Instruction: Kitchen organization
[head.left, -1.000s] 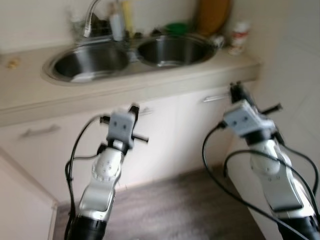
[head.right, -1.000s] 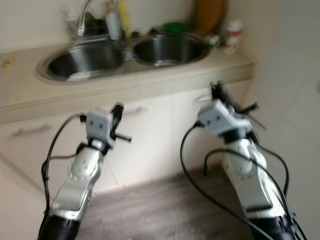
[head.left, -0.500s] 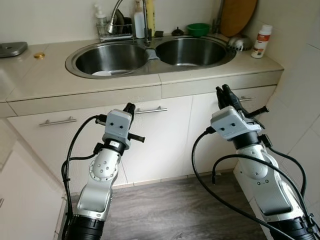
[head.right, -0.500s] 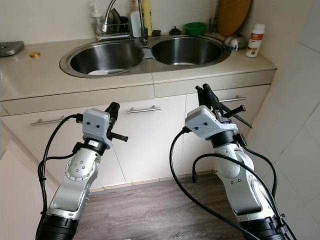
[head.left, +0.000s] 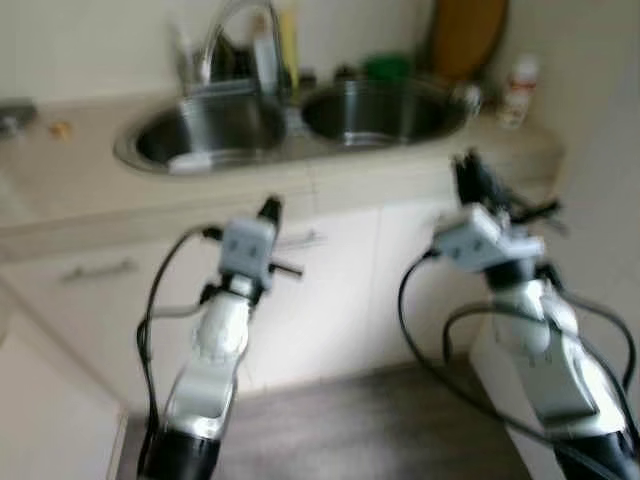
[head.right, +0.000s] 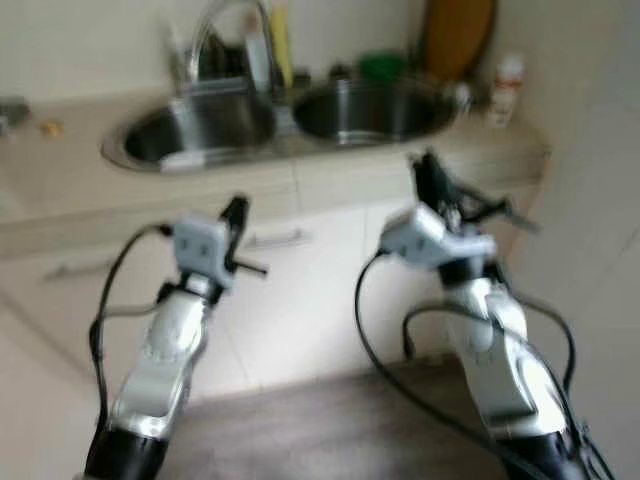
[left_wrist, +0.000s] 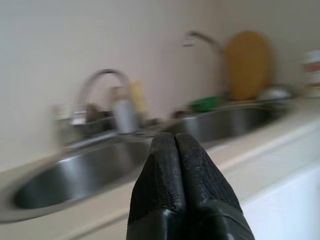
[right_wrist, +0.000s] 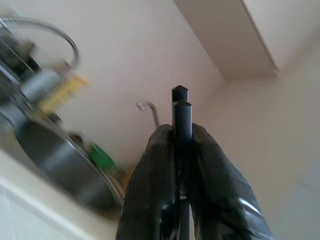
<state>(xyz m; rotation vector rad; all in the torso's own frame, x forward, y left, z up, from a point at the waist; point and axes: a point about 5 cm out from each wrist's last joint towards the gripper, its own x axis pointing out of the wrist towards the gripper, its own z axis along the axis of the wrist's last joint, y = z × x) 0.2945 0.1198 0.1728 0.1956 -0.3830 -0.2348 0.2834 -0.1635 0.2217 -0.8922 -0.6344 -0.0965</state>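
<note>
Evidently the robot stood before the double sink (head.left: 300, 125), both arms raised ahead of the cabinet fronts as if approaching. The left gripper (left_wrist: 176, 150) was pressed closed and empty; the right gripper (right_wrist: 181, 145) likewise closed, holding a thin black stick-like object.

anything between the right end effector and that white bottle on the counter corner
Nothing visible blocks it. The right end effector is raised in front of the counter edge, below and left of the white bottle, with bare countertop between. The frames are blurred, so small items could be missed.
</note>
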